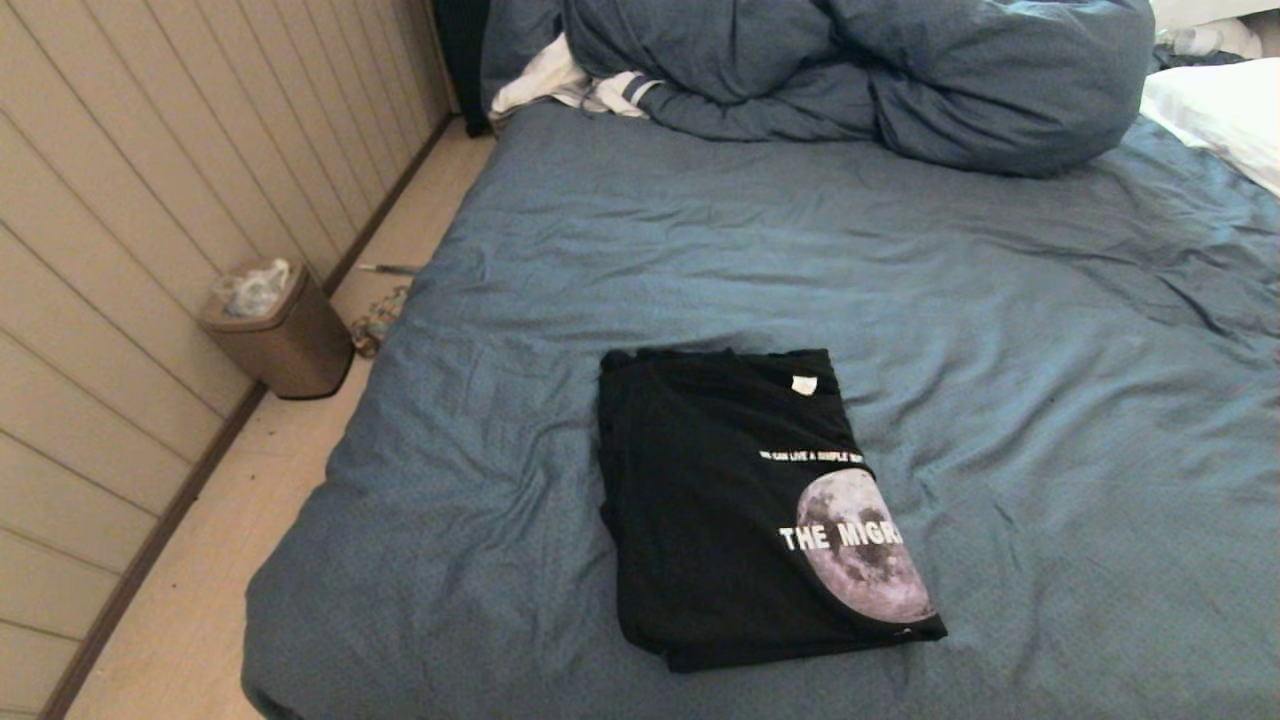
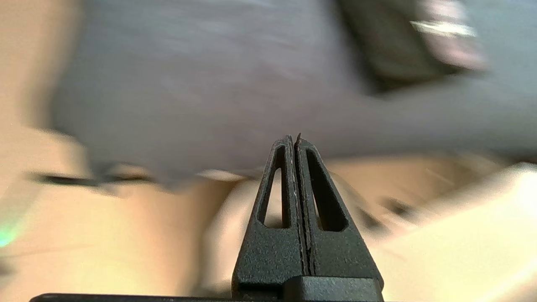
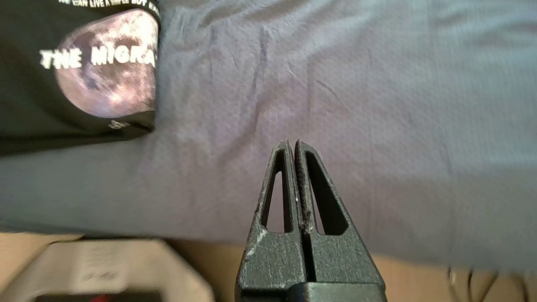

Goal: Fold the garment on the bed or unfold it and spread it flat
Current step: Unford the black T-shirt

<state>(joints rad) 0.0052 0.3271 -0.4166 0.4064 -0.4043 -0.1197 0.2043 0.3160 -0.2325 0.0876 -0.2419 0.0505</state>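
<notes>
The black T-shirt (image 1: 740, 510) is seen lying folded into a compact rectangle on the near part of the bed (image 1: 1000, 330), its long axis running from the near edge of the mattress away toward the heaped blue duvet (image 1: 860, 70). The moon print (image 1: 865, 550) with white lettering is turned up along the shirt's right-hand fold, and a small white neck label (image 1: 804, 384) is shown at the far end. Neither arm is caught in the head view. In the left wrist view the left gripper (image 2: 295, 140) is shown with its jaws pressed fully together and nothing held between them; beyond the tips only smeared sheet and pale floor can be made out, with the shirt a dark blur well off to one side. In the right wrist view the right gripper (image 3: 292, 144) is likewise shown with jaws closed flat against each other and empty, poised over bare sheet close to the bed's near edge, the shirt's printed corner (image 3: 105, 79) lying apart from the tips, toward the robot's left. The right gripper is judged the nearer of the two, since the print is plainly resolved from it. As the shirt is already folded, unfolding is judged the likely step, and for that the jaws would have to be opened and carried across to the printed right-hand edge, whose layered fold runs along the long axis.
</notes>
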